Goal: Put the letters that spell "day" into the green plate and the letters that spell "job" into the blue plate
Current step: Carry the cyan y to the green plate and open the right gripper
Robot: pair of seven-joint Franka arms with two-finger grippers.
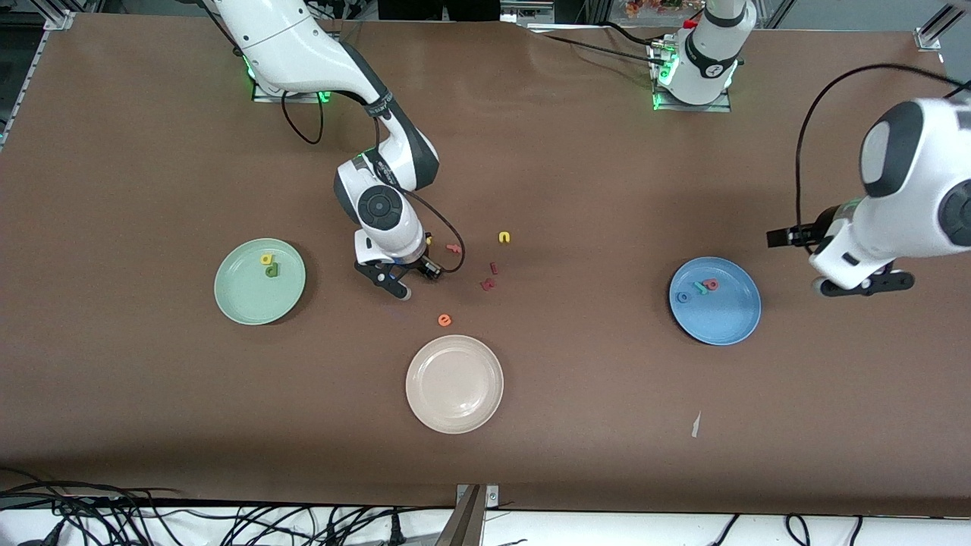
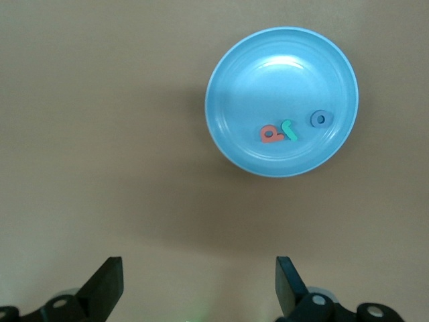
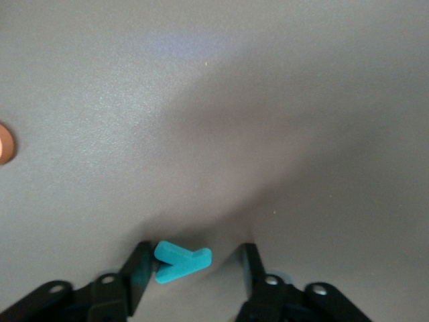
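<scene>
A teal forked "y" lies on the table between the fingers of my right gripper. One finger touches it; the other stands apart, so the gripper is open. In the front view that gripper is low over the table between the green plate and the loose letters, and it hides the "y". The green plate holds a yellow letter and a dark green "d". The blue plate holds a blue "o", a teal "j" and a pink-red "b". My left gripper is moving, open and empty, high over the table away from the blue plate.
A cream-white plate lies nearer the front camera, an orange "e" just above it. A yellow letter, a pinkish-red one and two dark red ones lie beside the right gripper.
</scene>
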